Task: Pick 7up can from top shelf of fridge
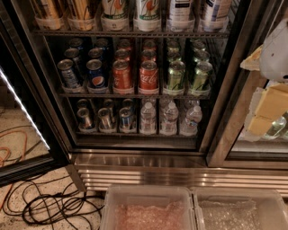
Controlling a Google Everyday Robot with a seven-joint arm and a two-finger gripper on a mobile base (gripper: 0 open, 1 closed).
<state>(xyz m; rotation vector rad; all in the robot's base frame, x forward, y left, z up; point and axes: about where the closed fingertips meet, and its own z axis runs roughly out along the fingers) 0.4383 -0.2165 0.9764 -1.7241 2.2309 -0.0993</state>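
Observation:
The fridge point(215, 134) stands open in front of me, with a ribbed steel base point(157, 173). Its top shelf point(135, 33) runs along the upper edge and holds tall cans and bottles in white cups; only their lower parts show. Two 7up cans, white-silver with green and red marks, stand side by side at the middle of that shelf, one on the left point(114, 10) and one on the right point(147, 10). My gripper point(265, 112), white with yellowish parts, hangs at the right edge in front of the right glass door. It is well right of and below the 7up cans and holds nothing.
The middle shelf holds Pepsi cans point(95, 74), Coke cans point(148, 75) and green-silver cans point(175, 75). The bottom shelf holds small cans and water bottles point(168, 117). The open door with a light strip point(24, 112) is at left. Cables point(54, 202) lie on the floor. Two clear bins point(148, 209) sit below.

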